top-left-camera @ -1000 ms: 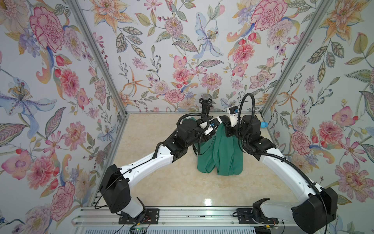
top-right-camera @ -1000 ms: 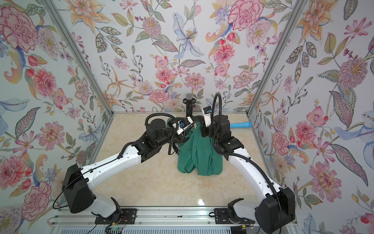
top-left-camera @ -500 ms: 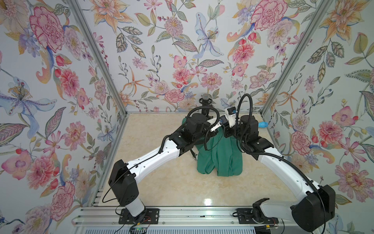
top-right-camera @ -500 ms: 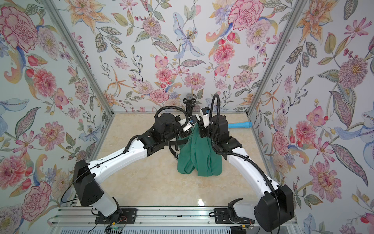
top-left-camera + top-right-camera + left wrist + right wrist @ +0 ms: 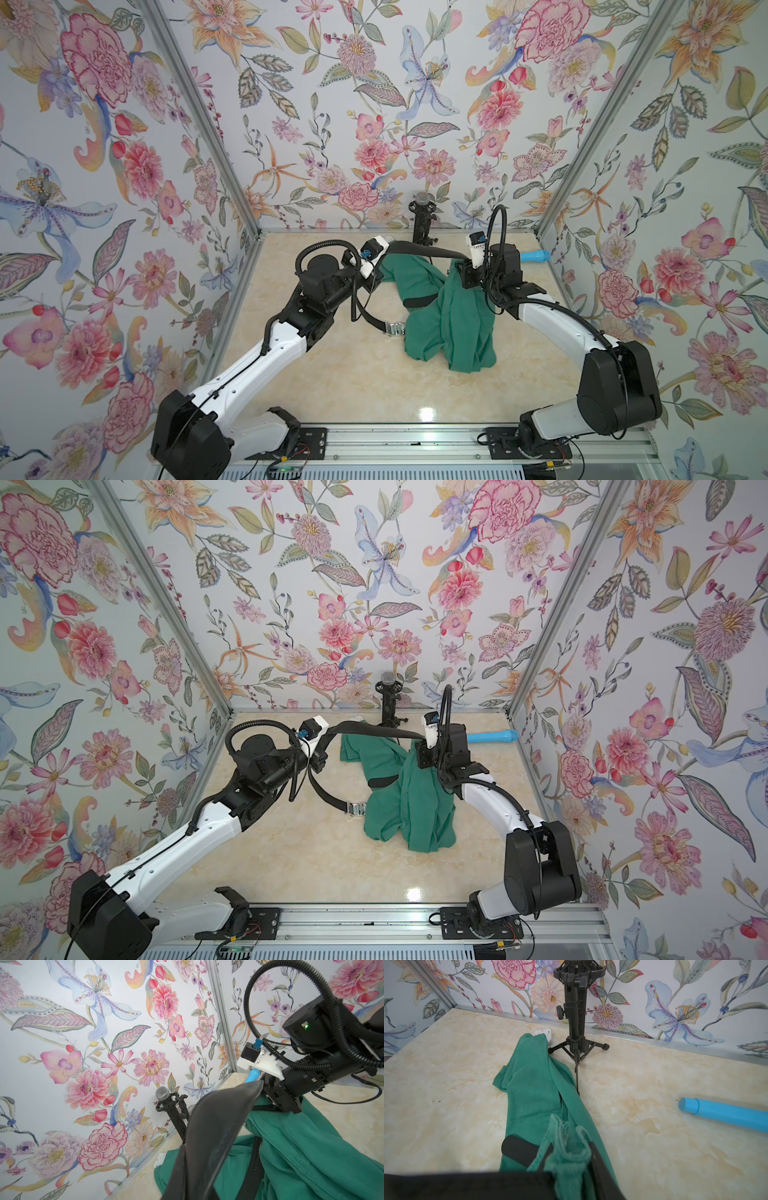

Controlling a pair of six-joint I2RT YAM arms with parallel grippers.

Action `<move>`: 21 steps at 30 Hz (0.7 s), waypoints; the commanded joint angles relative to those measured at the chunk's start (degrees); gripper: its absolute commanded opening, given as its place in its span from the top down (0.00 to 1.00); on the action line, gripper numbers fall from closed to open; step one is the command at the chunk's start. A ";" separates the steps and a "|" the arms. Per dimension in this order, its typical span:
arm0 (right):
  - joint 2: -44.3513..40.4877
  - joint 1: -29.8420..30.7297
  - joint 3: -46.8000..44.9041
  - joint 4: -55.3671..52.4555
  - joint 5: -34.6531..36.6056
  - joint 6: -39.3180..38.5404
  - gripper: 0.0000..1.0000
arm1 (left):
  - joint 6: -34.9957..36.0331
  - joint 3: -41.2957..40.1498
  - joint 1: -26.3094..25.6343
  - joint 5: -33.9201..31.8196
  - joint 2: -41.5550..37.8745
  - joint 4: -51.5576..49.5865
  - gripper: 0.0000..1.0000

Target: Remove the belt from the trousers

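Within the last second the left arm has swung out to the left, away from the right arm, and the long black strap belt [image 5: 420, 250] has come out with it. A second ago both end effectors were bunched together over the crumpled teal-green cloth trousers [image 5: 455, 328], and only a short stretch of strap showed between them.

Now, in both top views, the belt spans the gap between them in a shallow arc above the far part of the beige marbled desk [image 5: 332, 374]. From the left end effector [image 5: 372, 272] it drops to its small silver metal buckle [image 5: 395, 328], which lies on the desk just beside the left edge of the trousers.

The left end effector, part open a second ago, is now clamped narrow on the strap. The right end effector [image 5: 464, 272] pinches the bunched waistband and holds it raised at the far right, while the rest of the garment sags to the desk.

A rounded black strap end [image 5: 519, 1151] lies against the fabric below that hold, so the belt seems not yet free. A good length looks drawn out, and more leftward pulling is probably needed.

The left arm reaches forward with its elbow bent. The right arm arches in from the near right, its wrist over the trousers.
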 commanded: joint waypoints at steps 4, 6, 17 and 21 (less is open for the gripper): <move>-3.03 -0.86 3.59 -0.58 2.85 1.42 0.96 | -5.76 -9.71 3.83 3.04 -0.04 18.22 1.00; -4.73 -0.21 4.25 -0.53 4.14 0.46 0.98 | -4.37 -11.49 3.93 1.34 0.85 18.96 0.94; -7.36 3.27 2.26 -1.57 12.14 -6.57 1.00 | 6.36 6.49 -3.41 -3.80 7.31 -3.14 0.33; -7.35 5.57 2.84 -3.30 14.19 -8.47 1.00 | 9.89 14.99 -7.75 -6.99 12.23 -8.80 0.33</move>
